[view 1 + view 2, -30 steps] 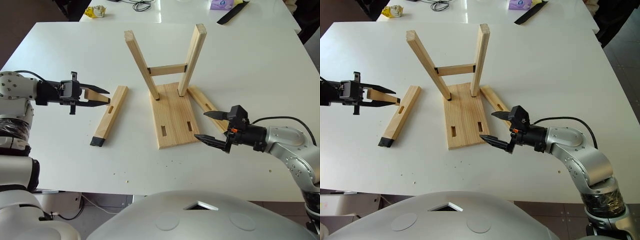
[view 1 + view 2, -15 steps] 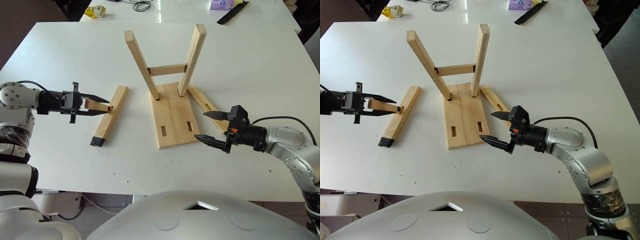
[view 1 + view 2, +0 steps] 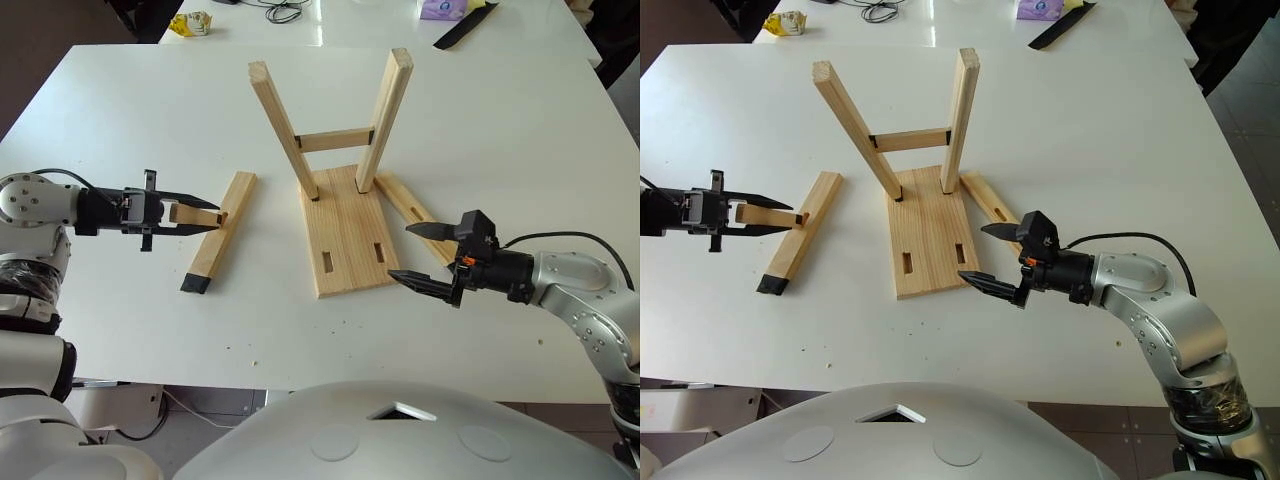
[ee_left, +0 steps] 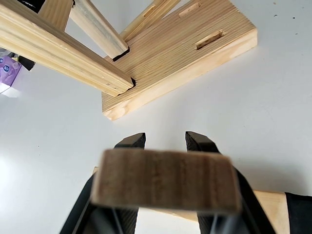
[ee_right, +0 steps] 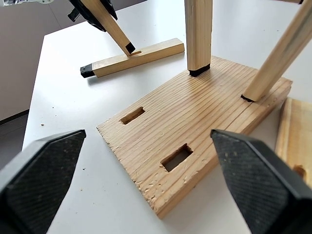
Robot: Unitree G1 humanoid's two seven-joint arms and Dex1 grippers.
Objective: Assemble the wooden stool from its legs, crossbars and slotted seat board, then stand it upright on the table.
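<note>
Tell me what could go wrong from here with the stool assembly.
1. The crossbar in the left gripper meets the loose leg at a slant. Nothing holds that leg, so pushing may slide it across the table instead of seating the crossbar's end in the slot.
2. The open right gripper hovers by the seat board corner. A nudge there could shift the board and tip the two standing legs.
</note>
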